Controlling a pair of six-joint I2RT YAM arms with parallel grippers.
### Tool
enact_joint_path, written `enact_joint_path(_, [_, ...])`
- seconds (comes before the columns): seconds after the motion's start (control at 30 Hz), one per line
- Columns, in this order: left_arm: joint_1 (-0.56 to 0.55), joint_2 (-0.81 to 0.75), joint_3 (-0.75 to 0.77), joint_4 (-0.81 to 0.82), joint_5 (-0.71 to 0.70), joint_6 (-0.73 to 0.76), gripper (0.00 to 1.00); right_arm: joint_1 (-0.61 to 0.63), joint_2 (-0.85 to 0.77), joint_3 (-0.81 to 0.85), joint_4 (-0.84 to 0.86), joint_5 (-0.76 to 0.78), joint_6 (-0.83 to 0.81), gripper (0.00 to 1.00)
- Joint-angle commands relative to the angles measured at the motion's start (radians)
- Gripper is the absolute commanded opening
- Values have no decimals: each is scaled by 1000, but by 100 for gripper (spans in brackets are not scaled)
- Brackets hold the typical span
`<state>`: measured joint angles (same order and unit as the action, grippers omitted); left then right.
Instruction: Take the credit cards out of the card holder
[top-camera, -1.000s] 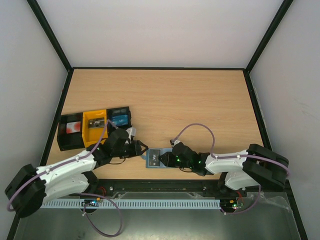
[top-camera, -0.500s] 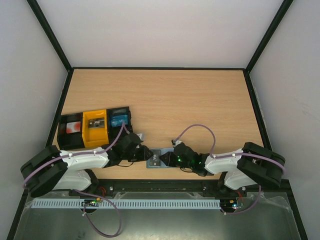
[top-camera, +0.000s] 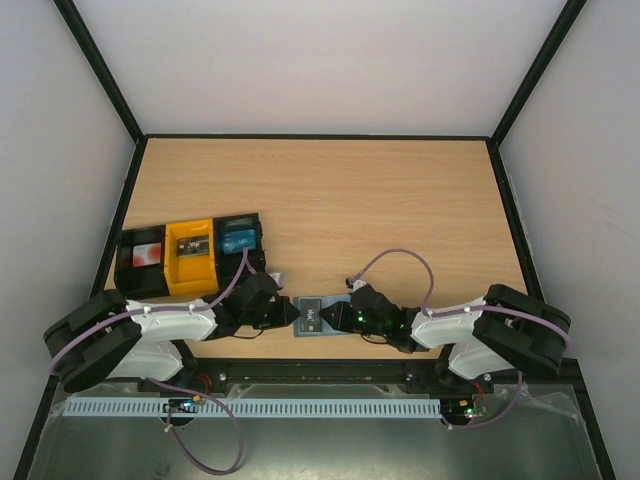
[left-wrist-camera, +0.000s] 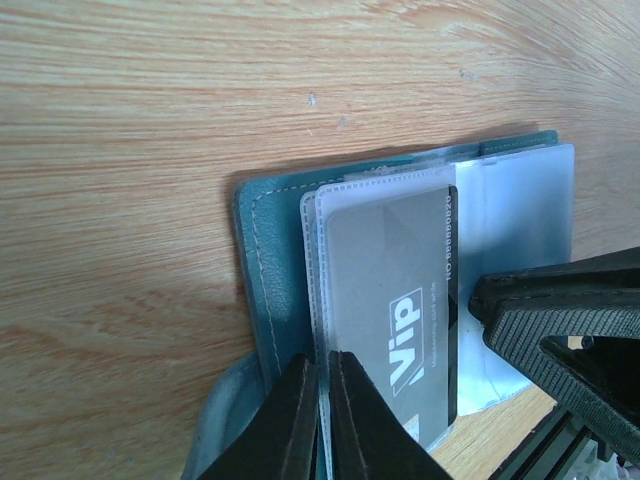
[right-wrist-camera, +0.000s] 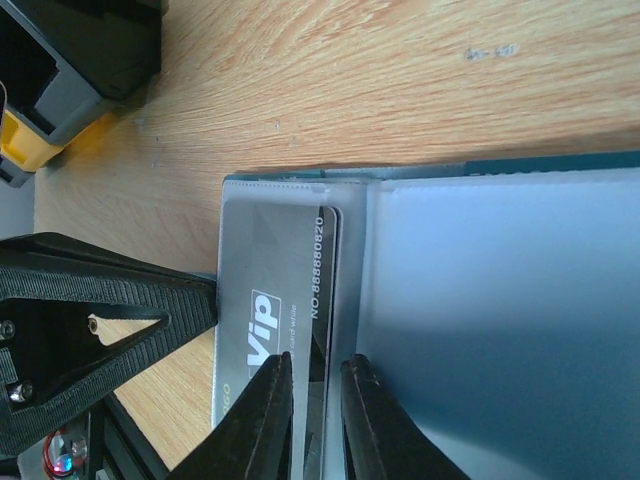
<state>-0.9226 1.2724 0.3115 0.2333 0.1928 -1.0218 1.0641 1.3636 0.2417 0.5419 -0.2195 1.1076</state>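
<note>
Seen from above, a pale wood-grain worktop (top-camera: 330, 200) is boxed in by plain white walls (top-camera: 320, 60) with black frame posts (top-camera: 103, 75) at the corners; a white slotted strip (top-camera: 300, 407) runs below the near edge, by the arm bases. Three box trays stand at the left: a black tray (top-camera: 142, 262), a yellow tray (top-camera: 190, 255) and a second black tray (top-camera: 240, 238) with something blue inside. The card holder (top-camera: 312, 320) lies flat near the front edge, between the left hand (top-camera: 290, 313) and the right hand (top-camera: 335, 318); both are down at it.

In the left wrist view the grain carries a few small specks; the holder lies open, its teal cover under a clear sleeve (left-wrist-camera: 318, 270) with a grey VIP card (left-wrist-camera: 400, 290) inside. The left hand's fingers are all but together, and the sleeve's edge runs into the slit between them — pinched, by the look of it.

In the right wrist view the right hand's fingers stand narrowly apart, tips down at the card's numbered edge; whether they grip anything I cannot tell. A pale blue-grey panel of the holder fills the right side; tray corners show at the upper left.
</note>
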Motion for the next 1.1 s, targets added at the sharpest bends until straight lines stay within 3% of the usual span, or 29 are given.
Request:
enact_joint_path(0.0, [-6, 13, -21, 33, -13, 5, 7, -7, 12, -12, 37, 5, 10, 15])
enact_joint_path(0.23, [-6, 30, -17, 31, -6, 8, 3, -7, 33, -9, 45, 7, 24, 13])
enact_joint_path(1.07, [-13, 33, -40, 39, -30, 2, 3, -7, 102, 35, 89, 8, 5, 14])
